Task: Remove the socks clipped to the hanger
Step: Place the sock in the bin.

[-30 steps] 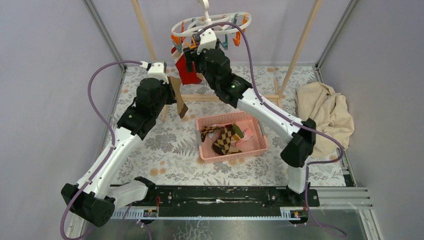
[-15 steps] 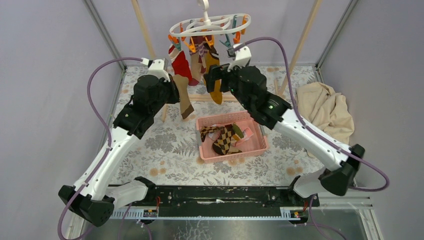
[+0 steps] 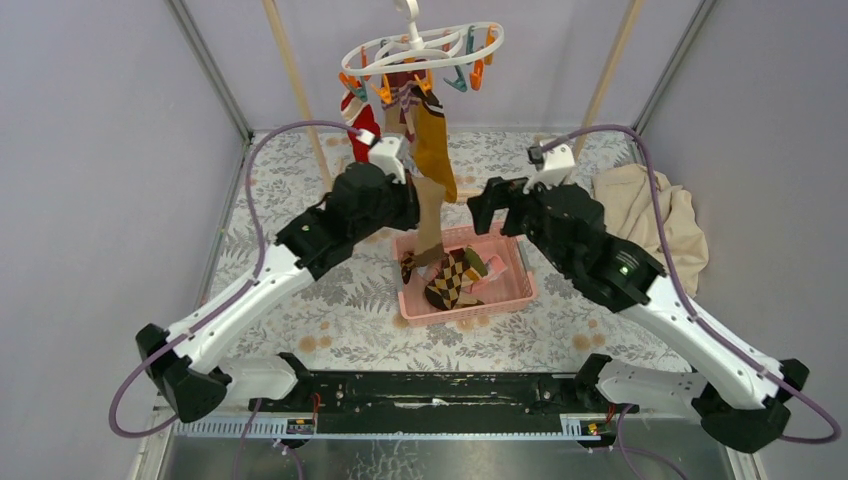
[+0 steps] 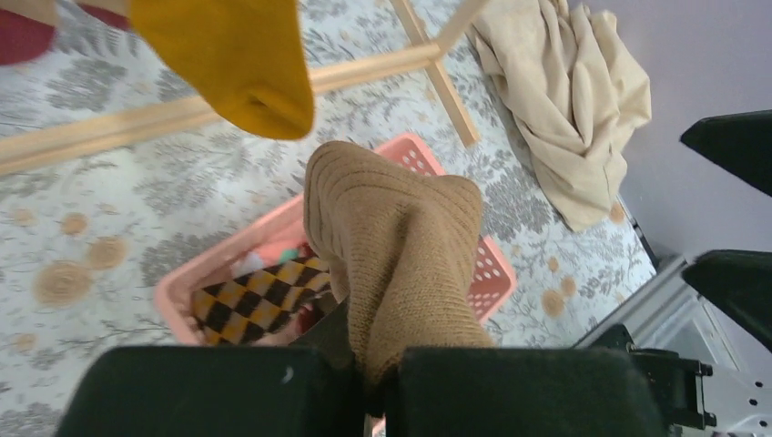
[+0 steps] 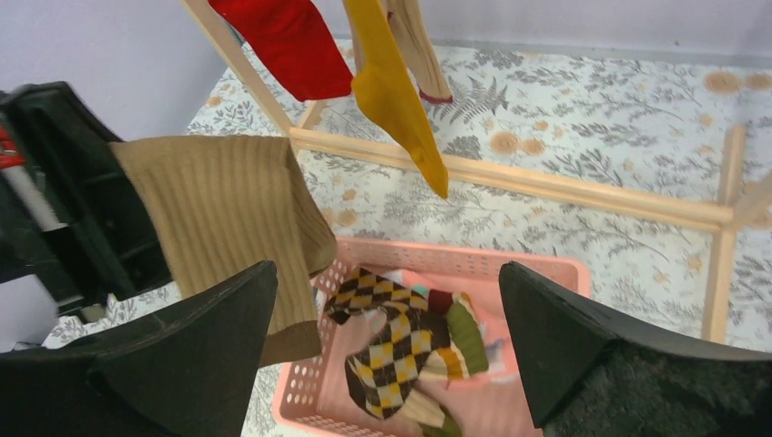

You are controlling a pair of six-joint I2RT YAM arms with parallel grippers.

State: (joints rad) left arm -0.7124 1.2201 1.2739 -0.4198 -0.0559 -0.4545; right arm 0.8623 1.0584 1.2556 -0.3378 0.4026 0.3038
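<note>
Over pink basket (image 3: 470,313): left jaws clenched on brown sock (image 4: 401,255) (ribbed knit); right jaws released.

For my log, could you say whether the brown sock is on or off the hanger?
Off: the left gripper holds the sock, clear of the hanger.

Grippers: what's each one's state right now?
Left gripper: closed on the brown sock.
Right gripper: open, empty.

The brown sock (image 4: 391,246) hides much of the pink basket (image 4: 496,273), and its near end vanishes between the fingers of the left gripper (image 4: 371,387). The mustard sock (image 4: 228,55) and red sock (image 4: 23,36) are cropped at the top edge. Overhead, the hanger (image 3: 420,48) hook is cropped too.
</note>
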